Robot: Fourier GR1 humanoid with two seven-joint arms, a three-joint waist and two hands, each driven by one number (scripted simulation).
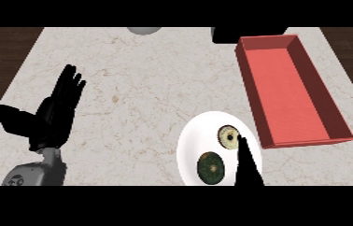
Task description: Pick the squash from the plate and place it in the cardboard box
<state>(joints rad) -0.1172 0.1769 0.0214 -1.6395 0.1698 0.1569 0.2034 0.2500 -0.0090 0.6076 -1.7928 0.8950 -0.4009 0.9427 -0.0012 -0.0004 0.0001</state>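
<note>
Right hand (247,166) is hovering over the plate (189,148), can't tell its fingers, so I'd center on the squash (211,168) before lifting to the box (289,87).

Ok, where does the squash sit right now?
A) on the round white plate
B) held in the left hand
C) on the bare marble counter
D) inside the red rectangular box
A: both round squash pieces lie on the round white plate, beside the red rectangular box, with the right hand reaching over the plate.
</note>
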